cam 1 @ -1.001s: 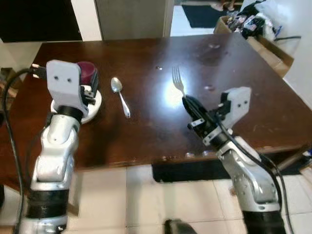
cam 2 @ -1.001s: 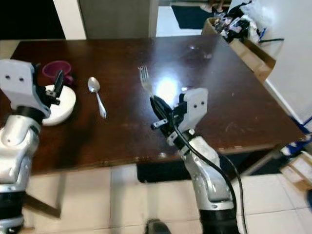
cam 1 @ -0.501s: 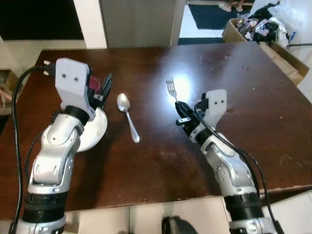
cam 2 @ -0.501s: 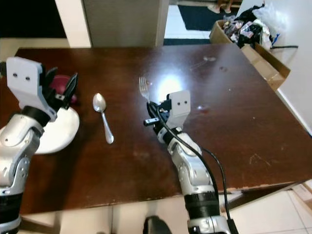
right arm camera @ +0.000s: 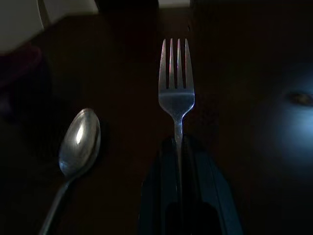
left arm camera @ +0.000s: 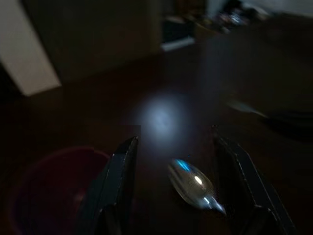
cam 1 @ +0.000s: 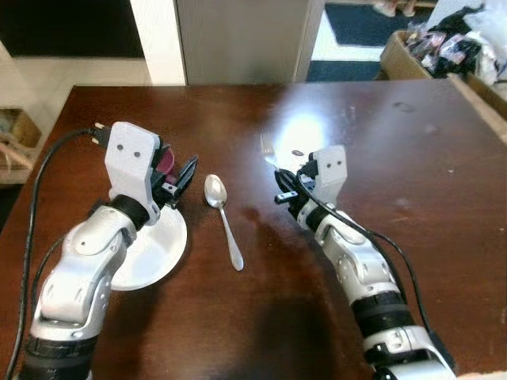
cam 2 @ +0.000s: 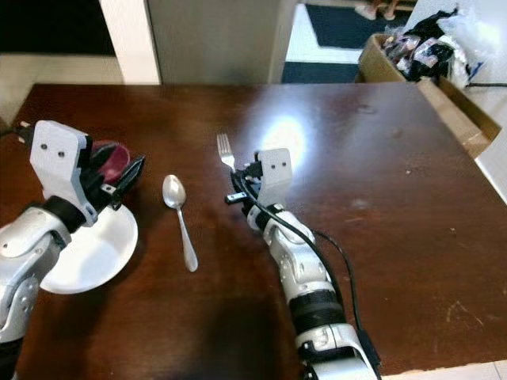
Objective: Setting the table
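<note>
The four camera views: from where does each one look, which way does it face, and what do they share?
Left eye view: on the head, facing down at the table; both silver arms show, with the plate.
Right eye view: beside it, same scene.
Left wrist view: along the open left gripper, toward the spoon and maroon cup.
Right wrist view: along the right gripper, shut on the fork.
Both wrist views share the spoon.

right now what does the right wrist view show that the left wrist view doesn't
Right wrist view alone: a clear view of the silver metal fork, its handle clamped between the right gripper's black fingers, tines pointing away. Left wrist view alone: the left gripper's two black fingers spread open above the table, and the dark red round cup beside one finger. Both share the shiny silver spoon lying on the dark brown wooden table.
</note>
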`<state>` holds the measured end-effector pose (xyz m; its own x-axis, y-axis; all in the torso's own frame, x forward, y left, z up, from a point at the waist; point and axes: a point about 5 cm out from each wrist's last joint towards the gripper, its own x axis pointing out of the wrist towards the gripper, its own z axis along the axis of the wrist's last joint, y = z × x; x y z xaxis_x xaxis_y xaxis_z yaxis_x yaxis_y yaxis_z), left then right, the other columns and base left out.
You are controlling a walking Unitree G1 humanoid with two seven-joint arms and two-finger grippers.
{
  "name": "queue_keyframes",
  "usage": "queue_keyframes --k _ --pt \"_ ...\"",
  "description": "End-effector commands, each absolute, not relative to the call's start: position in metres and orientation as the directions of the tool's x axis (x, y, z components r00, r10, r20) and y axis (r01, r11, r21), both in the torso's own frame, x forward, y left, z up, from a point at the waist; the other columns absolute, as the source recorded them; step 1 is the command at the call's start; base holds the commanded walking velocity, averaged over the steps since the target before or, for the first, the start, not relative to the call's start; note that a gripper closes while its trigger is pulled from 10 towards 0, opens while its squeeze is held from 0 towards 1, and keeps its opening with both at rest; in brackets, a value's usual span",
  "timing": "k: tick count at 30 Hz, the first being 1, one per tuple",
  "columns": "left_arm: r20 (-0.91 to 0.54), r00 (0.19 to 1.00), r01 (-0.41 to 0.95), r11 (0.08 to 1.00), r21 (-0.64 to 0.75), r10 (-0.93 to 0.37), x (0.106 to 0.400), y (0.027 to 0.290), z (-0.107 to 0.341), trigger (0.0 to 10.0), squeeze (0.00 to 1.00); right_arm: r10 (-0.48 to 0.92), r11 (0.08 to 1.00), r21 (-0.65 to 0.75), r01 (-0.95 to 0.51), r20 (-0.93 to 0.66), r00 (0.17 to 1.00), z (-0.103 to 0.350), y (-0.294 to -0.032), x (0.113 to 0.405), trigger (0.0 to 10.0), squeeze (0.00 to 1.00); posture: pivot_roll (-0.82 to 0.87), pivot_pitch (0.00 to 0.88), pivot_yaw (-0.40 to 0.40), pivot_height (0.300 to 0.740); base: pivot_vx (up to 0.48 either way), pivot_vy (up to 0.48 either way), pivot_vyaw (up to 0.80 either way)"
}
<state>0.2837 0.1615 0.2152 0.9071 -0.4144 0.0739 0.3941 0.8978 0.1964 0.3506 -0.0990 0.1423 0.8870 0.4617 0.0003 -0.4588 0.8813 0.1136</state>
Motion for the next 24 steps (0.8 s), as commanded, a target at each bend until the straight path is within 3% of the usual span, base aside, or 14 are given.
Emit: queue_keyframes --k 1,11,12,13,14,15,24 --pt "0.060 0.892 0.429 0.880 0.201 -0.448 0.278 0.159 0.215 10.0 0.00 0.483 0.873 0.098 -0.477 -0.050 0.874 0.132 -0.094 0.348 10.0 0.00 -0.03 0.089 0.037 0.740 0.000 0.000 0.00" --pt "0.048 0.908 0.400 0.895 0.196 -0.416 0.274 0.166 0.216 10.0 0.00 0.489 0.870 0.115 -0.479 -0.086 0.868 0.119 -0.086 0.348 10.0 0.00 -0.01 0.094 0.032 0.740 0.000 0.000 0.00" --pt "0.046 0.908 0.400 0.895 0.196 -0.416 0.274 0.165 0.216 10.0 0.00 0.491 0.869 0.117 -0.481 -0.089 0.867 0.118 -0.085 0.348 10.0 0.04 -0.01 0.094 0.032 0.740 0.000 0.000 0.00" --pt "0.044 0.908 0.401 0.895 0.194 -0.416 0.274 0.165 0.215 10.0 0.00 0.489 0.870 0.118 -0.478 -0.095 0.867 0.116 -0.084 0.347 10.0 0.21 -0.01 0.094 0.032 0.740 0.000 0.000 0.00" --pt "0.042 0.908 0.401 0.896 0.193 -0.416 0.274 0.165 0.215 10.0 0.00 0.487 0.871 0.123 -0.475 -0.099 0.868 0.114 -0.083 0.347 10.0 0.65 -0.01 0.094 0.032 0.740 0.000 0.000 0.00" --pt "0.040 0.909 0.401 0.896 0.192 -0.416 0.274 0.165 0.215 10.0 0.00 0.487 0.871 0.136 -0.473 -0.100 0.868 0.113 -0.083 0.347 10.0 1.00 -0.01 0.092 0.033 0.740 0.000 0.000 0.00" --pt "0.034 0.908 0.405 0.895 0.187 -0.418 0.275 0.162 0.213 10.0 0.00 0.480 0.861 0.221 -0.458 -0.050 0.876 0.122 -0.084 0.348 10.0 1.00 -0.03 0.088 0.037 0.740 0.000 0.000 0.00"
